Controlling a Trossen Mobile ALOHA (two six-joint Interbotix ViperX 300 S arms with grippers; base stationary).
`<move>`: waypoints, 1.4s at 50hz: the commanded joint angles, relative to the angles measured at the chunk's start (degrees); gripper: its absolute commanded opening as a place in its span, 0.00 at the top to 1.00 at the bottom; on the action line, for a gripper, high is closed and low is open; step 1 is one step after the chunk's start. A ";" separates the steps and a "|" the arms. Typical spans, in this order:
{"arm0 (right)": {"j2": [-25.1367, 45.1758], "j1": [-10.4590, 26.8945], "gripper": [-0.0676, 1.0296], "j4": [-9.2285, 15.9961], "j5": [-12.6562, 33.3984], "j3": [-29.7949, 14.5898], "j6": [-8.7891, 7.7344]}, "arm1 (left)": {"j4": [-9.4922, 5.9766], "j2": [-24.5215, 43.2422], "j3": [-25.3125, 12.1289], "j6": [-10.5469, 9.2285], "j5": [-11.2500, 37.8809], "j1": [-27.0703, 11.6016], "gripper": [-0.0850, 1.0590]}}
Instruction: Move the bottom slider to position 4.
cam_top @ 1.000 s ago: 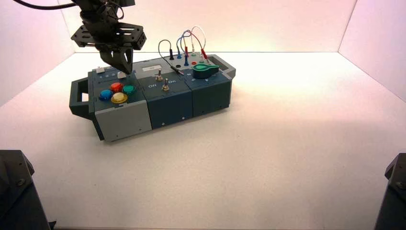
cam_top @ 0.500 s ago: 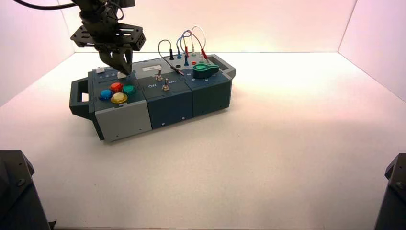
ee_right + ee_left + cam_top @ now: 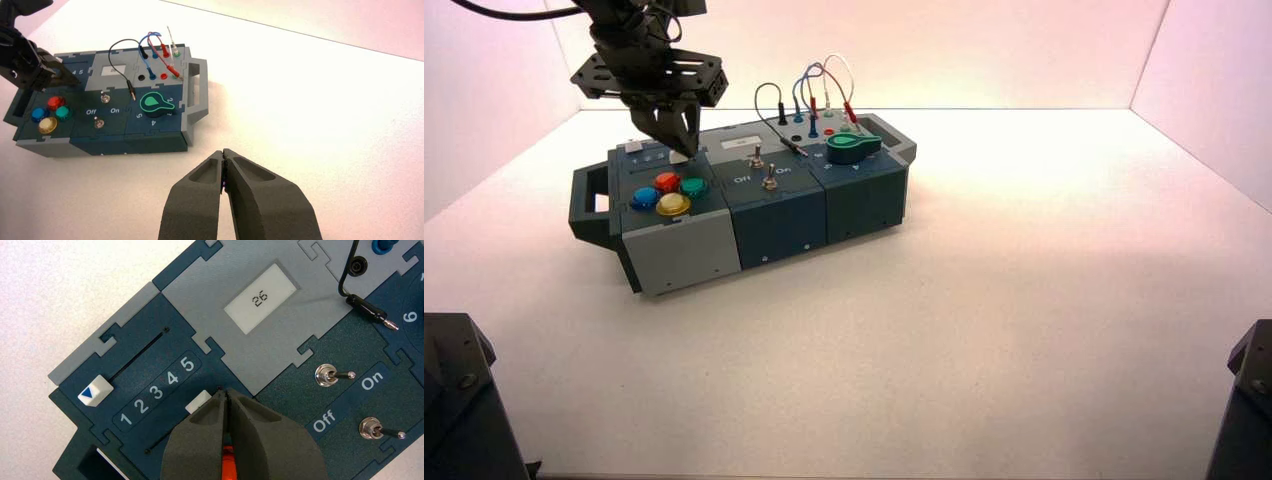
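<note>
High view: I see the box point(image 3: 754, 200) standing turned on the white table point(image 3: 984, 330), left of centre; the left gripper point(image 3: 674, 140) is down on its far left section, just behind the four round coloured buttons point(image 3: 669, 192); the right arm is out of this view; green knob point(image 3: 852, 148) and looped wires point(image 3: 819, 90) at the box's far right end

Left wrist view: the left gripper point(image 3: 227, 397) has its fingers pressed together, tips touching, nothing between them; the bottom slider point(image 3: 198, 402), a small white squarish knob, sits just beside the fingertips, touching or nearly so, on its dark slot under the numbers 1 to 5, roughly below the 4 and 5; I cannot fix the reading closer; the other slider point(image 3: 95, 391), white with a blue triangle, sits at the 1 end; a small display point(image 3: 259, 298) reads 26; two toggle switches point(image 3: 332, 375) by Off and On

Right wrist view: the right gripper point(image 3: 223, 162) hangs over bare table, well apart from the box point(image 3: 110, 135), fingers closed on nothing
</note>
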 commanded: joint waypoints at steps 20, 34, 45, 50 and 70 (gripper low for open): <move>0.00 0.00 0.96 0.18 -0.35 -1.41 0.00 | 0.26 -1.41 0.00 0.18 0.00 0.62 0.95; 0.00 0.00 0.96 0.18 -0.44 -1.41 0.00 | 0.35 -1.32 -0.53 0.18 -0.09 0.70 0.95; 0.00 0.00 0.96 0.18 -0.44 -1.41 0.09 | 0.35 -1.58 -0.97 0.18 0.00 0.70 0.95; 0.00 0.00 0.96 0.18 -0.44 -1.41 0.00 | 0.35 -1.85 -0.97 0.18 0.00 0.70 0.95; 0.00 0.00 0.96 0.18 -0.44 -1.41 0.09 | 0.26 -2.02 -0.62 0.18 0.00 0.70 0.95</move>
